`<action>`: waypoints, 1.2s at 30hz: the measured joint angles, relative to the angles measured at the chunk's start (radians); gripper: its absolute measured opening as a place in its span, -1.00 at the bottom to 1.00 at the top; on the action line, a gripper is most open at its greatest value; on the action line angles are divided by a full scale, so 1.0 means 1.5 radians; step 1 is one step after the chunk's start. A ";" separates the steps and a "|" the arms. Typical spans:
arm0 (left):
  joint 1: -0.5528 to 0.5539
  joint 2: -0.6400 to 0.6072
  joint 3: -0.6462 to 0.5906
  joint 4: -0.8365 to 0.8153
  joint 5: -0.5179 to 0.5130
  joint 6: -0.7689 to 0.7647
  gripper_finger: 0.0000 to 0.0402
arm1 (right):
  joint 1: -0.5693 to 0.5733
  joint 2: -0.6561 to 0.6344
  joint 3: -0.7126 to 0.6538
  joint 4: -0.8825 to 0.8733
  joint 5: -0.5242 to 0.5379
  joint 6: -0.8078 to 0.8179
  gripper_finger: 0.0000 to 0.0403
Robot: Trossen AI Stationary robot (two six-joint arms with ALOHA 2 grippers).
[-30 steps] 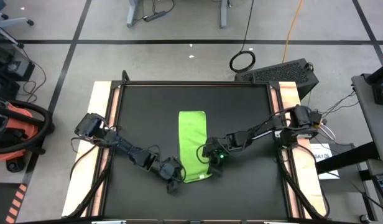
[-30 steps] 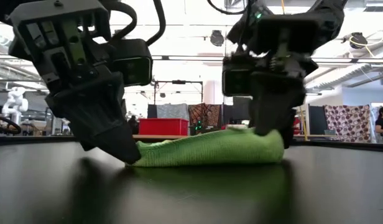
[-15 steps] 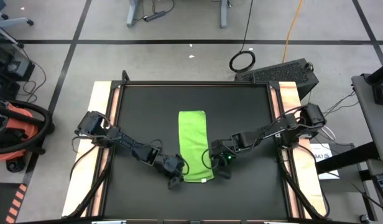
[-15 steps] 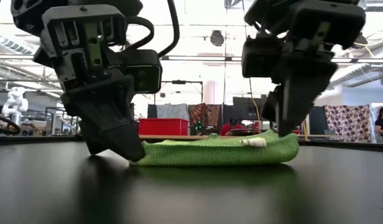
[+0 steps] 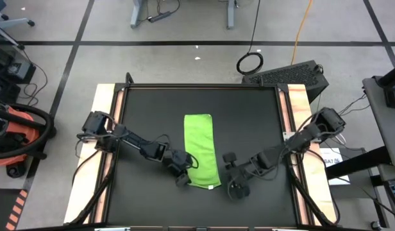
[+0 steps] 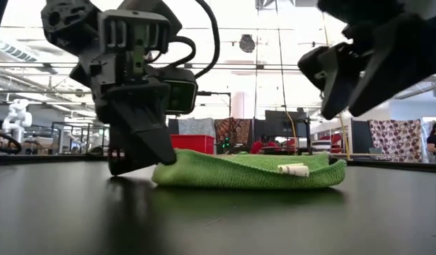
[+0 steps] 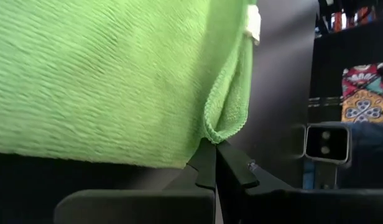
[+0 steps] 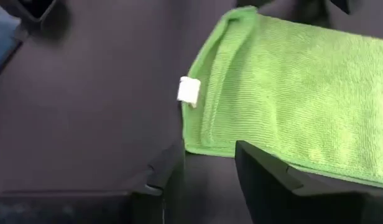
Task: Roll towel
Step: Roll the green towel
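The lime-green towel [image 5: 201, 149] lies folded into a narrow strip on the black mat [image 5: 249, 115], running from far to near. A white tag [image 8: 189, 91] sticks out at its near right corner. My left gripper [image 5: 183, 174] is shut at the towel's near left corner, low on the mat. My right gripper [image 8: 210, 165] stands open to the right of the near end, lifted off the mat [image 6: 331, 106]. It is clear of the cloth, with nothing between its fingers. My left gripper has the folded edge at the towel's near left corner [image 7: 217, 129] pinched at the very ends of its shut fingers. The fingers slant down from the table's left. The corner stands up slightly at the tips, and the rest of the towel lies on the mat.
Pale wooden strips [image 5: 104, 128] border the mat on the left and right. The mat is bare to the right of the towel and beyond its far end. On the floor are a cable coil [image 5: 250, 63] and a dark case [image 5: 290, 76].
My right gripper has opened, let go of the towel's near right part, risen and drawn back toward the table's right and near edges. The towel's near right end has dropped and now lies flat with the tag showing. My left gripper stays shut at the near left corner.
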 joint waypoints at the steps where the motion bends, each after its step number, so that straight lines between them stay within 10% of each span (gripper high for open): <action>1: 0.006 0.000 0.000 0.000 0.004 0.000 -1.00 | 0.009 0.001 0.000 -0.001 0.015 -0.003 -0.33; 36: 0.033 0.000 -0.001 -0.013 -0.008 -0.052 -1.00 | 0.071 0.135 0.000 0.093 0.158 -0.019 0.03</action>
